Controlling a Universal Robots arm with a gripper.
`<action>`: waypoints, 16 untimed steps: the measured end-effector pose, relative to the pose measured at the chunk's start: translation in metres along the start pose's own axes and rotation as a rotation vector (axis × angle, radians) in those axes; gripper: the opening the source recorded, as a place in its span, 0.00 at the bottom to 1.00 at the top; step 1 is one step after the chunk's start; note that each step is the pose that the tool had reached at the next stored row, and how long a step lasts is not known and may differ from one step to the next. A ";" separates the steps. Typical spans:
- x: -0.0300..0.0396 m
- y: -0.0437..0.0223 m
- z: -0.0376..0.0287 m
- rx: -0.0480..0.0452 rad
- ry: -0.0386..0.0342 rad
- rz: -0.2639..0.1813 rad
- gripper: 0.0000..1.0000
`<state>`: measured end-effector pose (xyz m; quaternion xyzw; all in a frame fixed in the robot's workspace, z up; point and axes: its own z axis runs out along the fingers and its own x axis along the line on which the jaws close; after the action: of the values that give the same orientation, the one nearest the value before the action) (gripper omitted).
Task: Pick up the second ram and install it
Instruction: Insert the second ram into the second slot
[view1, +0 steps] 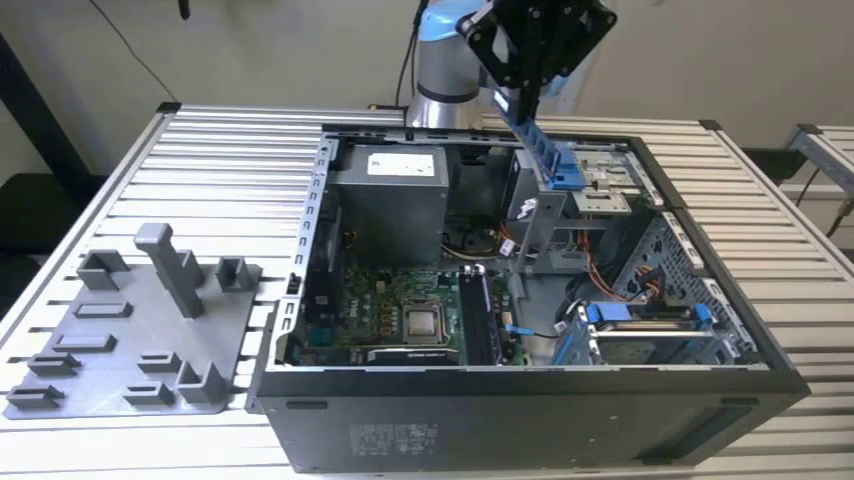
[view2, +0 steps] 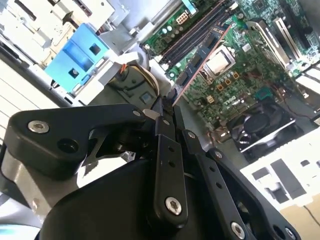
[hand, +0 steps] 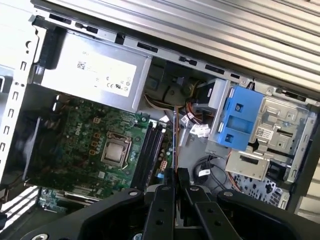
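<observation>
The arm hangs over the open computer case (view1: 534, 390), which lies on its side on the slatted table (view1: 227, 130). Its black pincer (view1: 525, 100) is clamped on the second ram (view1: 538, 145), gripping the upper end so that the thin blue-green stick hangs down, slightly tilted, above the inside of the case. In the exterior view its lower end shows in front of a blue drive bracket (view1: 571, 172), well clear of the motherboard (view1: 387, 300) below. In the first wrist view the stick is seen edge-on (little more than a thin line), and in the second its face with dark chips shows, running out from the pincer's tip. Beyond it, on the green board, are the long black memory slots (hand: 151, 150) and the square processor (hand: 114, 150). The grey power supply (view1: 387, 195) sits at the end of the case nearest the arm's base. Off to the exterior view's left, apart from the case, a grey fixture plate (view1: 127, 345) with upright posts lies on the table.
</observation>
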<state>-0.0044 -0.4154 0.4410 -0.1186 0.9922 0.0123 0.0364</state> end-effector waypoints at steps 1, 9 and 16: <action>0.0000 0.0000 0.0000 0.0010 -0.0001 0.011 0.14; 0.0000 0.0000 0.0005 0.0075 -0.0001 0.104 0.14; 0.0001 0.0000 0.0011 0.0105 0.0062 0.160 0.14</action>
<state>-0.0044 -0.4154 0.4398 -0.0389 0.9987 0.0096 0.0328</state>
